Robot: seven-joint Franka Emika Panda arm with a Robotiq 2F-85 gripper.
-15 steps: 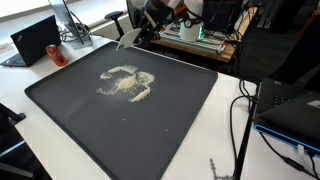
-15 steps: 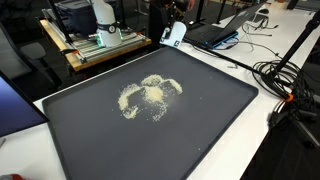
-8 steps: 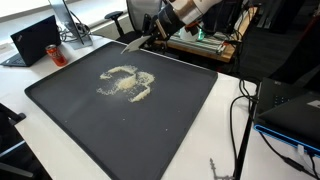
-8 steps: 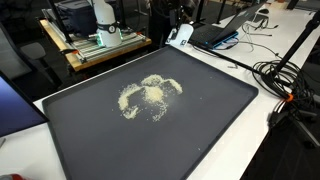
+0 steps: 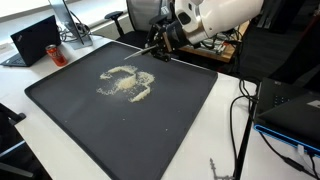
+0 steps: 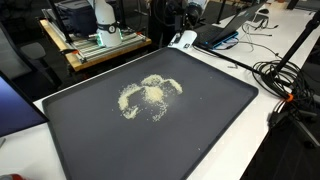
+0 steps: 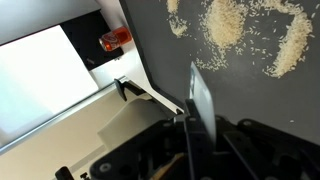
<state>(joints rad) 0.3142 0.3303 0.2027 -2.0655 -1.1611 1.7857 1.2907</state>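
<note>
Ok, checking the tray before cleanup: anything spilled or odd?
Yes: pale grains lie scattered in a loose swirl in the middle of the tray, in no container. The gripper holds a thin flat blade near the far edge, clear of them.

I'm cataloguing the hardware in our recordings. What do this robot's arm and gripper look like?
The arm is glossy white, built of fat, rounded link shells. The gripper at its end is black and blocky, and in the wrist view its dark body fills the bottom edge. No markings are readable, and no cables along the arm can be made out.
</note>
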